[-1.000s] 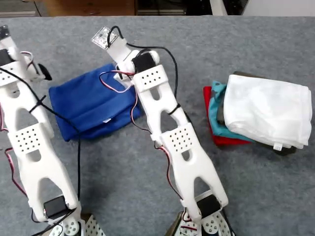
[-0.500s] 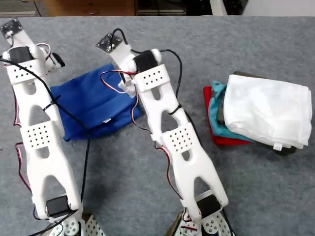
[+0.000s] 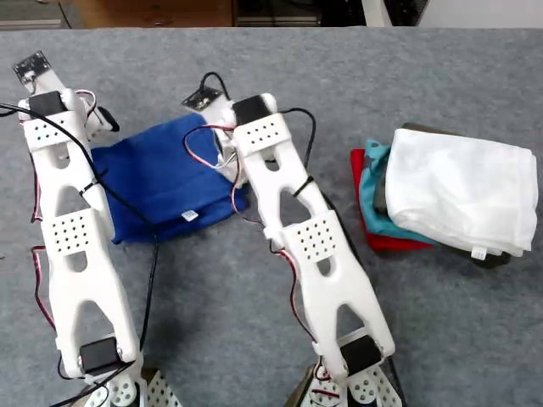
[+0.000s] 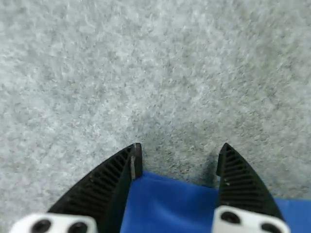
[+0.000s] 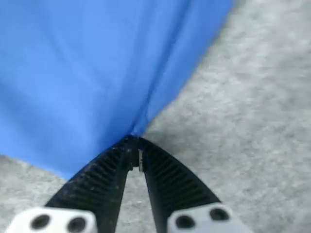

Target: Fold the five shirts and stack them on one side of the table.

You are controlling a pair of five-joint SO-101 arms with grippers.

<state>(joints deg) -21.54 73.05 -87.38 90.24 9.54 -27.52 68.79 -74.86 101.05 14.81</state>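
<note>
Here, the blue shirt (image 3: pixel 161 182) lies folded on the left half of the grey table (image 3: pixel 441 85); a small white label (image 3: pixel 188 215) shows near its front edge. The left gripper (image 4: pixel 181 156) stands released, its jaws spread wide and pointing down at the table's surface; the shirt's blue edge sits between the two fingers, just short of their tips; whether either finger touches the cloth, I cannot tell. In the high view this gripper is at the shirt's far left corner.

The right gripper (image 5: pixel 135 148) is clenched, its jaws meeting at the tips on a pinch of the blue shirt's edge; creases in the cloth run together at that spot; grey table shows just beside it. In the high view the right arm (image 3: pixel 288 212) lies along the shirt's right side, its wrist over the far right corner.

Well apart, on the right side of the table, the other shirts sit in one stack; the white shirt (image 3: pixel 462 191) lies on top, folded and broad; the teal shirt (image 3: pixel 373 191) and the red shirt (image 3: pixel 386 242) poke out from under it on the side toward the blue shirt, red lowest; a dark shirt (image 3: pixel 490 259) peeks out at the pile's near edge.
</note>
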